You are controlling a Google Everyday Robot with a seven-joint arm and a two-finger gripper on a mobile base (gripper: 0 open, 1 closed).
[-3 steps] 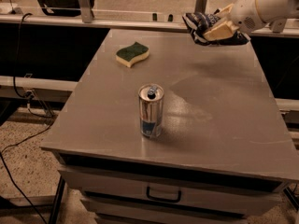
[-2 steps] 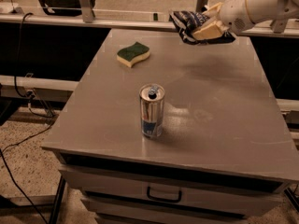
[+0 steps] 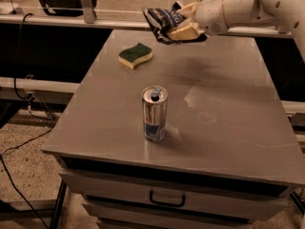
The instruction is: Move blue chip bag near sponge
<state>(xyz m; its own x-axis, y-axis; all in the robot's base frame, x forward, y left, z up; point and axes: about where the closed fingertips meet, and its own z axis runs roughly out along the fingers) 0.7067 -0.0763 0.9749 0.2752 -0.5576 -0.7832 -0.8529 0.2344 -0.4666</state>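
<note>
My gripper [image 3: 185,26], clamped on the blue chip bag [image 3: 161,20], hovers over the grey table [image 3: 228,109], far side, with the sponge [image 3: 136,55] nearby on the left.

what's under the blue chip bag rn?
Bare table near its far edge: the blue chip bag hangs in the air, clamped in the gripper. The sponge lies off to the left, not beneath. The gripper covers the bag's right end.

Overall: dim, with a warm brown cast.
Glare: a pale sheen lay on the grey metal tabletop [image 3: 238,137], right of the silver-and-blue drink can [image 3: 155,113].
Shadows: the can threw a soft one to its right.
Gripper: the tan-fingered gripper [image 3: 183,27], above the table's far edge and clamped on the crumpled navy foil bag [image 3: 161,19], was brightly lit.
</note>
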